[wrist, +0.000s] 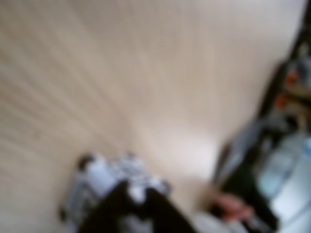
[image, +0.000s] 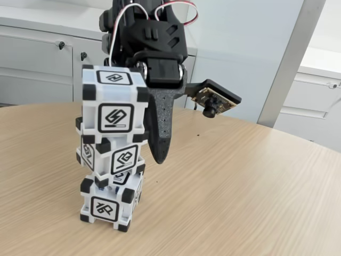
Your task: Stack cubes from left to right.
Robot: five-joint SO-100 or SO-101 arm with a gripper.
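- The cubes stand as a three-high stack on the table (image: pixel 240 181), and in the fixed view we see the top cube (image: pixel 114 106) level with the fingers (image: pixel 160 128).
- One black finger hangs just to the right of that top cube, its tip reaching down beside the middle cube (image: pixel 111 158); we cannot tell whether it touches the cube's side.
- The other finger is hidden behind the stack, so we cannot tell whether the fingers are clamped or apart.
- The middle cube sits turned and a little tilted on the bottom cube (image: pixel 109 201), which rests flat on the table.
- In the wrist view we make out a blurred white-and-black stack (wrist: pixel 104 182) at the lower edge, on pale wood.
- Behind the table stand white cabinets (image: pixel 37 64).
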